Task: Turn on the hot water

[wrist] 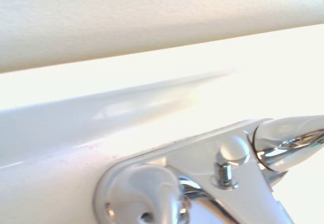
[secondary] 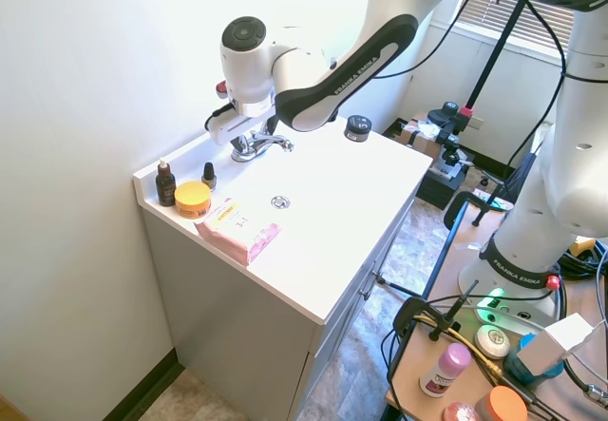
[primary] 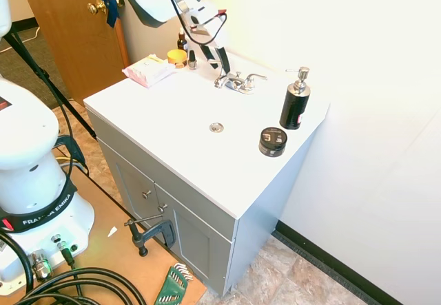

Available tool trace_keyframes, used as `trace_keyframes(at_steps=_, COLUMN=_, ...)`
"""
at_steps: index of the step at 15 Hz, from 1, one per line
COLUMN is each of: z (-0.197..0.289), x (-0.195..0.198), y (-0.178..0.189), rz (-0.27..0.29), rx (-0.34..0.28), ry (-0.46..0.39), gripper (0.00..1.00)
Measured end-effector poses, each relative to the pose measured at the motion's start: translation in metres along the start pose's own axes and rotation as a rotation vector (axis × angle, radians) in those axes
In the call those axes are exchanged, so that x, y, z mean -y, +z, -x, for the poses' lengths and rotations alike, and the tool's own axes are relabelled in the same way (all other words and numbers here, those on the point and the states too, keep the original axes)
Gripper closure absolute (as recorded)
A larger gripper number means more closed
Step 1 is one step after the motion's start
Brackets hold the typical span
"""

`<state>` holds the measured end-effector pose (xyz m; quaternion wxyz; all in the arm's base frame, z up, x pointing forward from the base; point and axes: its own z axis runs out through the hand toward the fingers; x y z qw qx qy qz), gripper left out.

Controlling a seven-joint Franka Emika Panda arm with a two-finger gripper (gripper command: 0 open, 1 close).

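1. Nearest the first exterior camera, low on the left, sits the arm's white base (primary: pixel 31 181); the black band around it reads "FRANKA EMIKA". The same words run along the arm's black forearm strip (secondary: pixel 356 67) in the second exterior view.
2. On the far left of the vanity top (primary: pixel 158 122) lies a pink-and-white packet (primary: pixel 148 69). Its print is too small to read.
3. Just right of it stand an orange-lidded jar (primary: pixel 177 57) and two small dropper bottles (primary: pixel 182 40), with no legible labels.
4. The gripper (primary: pixel 222 67) hangs at the far edge of the top, directly over the faucet's left end. The pincer is released.
5. The hot-water lever (primary: pixel 222 82), the left chrome handle, sits right under the gripper; whether they touch is unclear.
6. Right of it come the curved spout (primary: pixel 236 79) and the right-hand lever (primary: pixel 255 78). The wrist view shows chrome faucet parts close up.
7. Progress, as I judge it: the approach looks done, but no water runs and the basin around the drain (primary: pixel 216 127) looks dry. Turning the lever remains.
8. On the near right sits a black tin (primary: pixel 273 142) whose lid print is unreadable, and at the far right a black pump bottle (primary: pixel 295 102).
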<state>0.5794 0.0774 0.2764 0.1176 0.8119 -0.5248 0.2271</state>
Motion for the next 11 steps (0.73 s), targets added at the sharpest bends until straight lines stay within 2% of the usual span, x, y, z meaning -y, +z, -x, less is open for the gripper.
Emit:
trace_keyframes(at_steps=4, z=-0.012, x=-0.018, y=0.002, rz=-0.003, rx=0.001, ry=0.017, gripper=0.00)
trace_keyframes(at_steps=6, z=-0.014, x=-0.024, y=-0.005, rz=-0.019, rx=0.027, ry=0.034, gripper=0.00)
trace_keyframes(at_steps=8, z=-0.021, x=-0.039, y=-0.016, rz=-0.025, rx=0.110, ry=0.024, gripper=0.00)
trace_keyframes(at_steps=11, z=-0.015, x=-0.087, y=-0.035, rz=-0.021, rx=0.254, ry=-0.068, gripper=0.00)
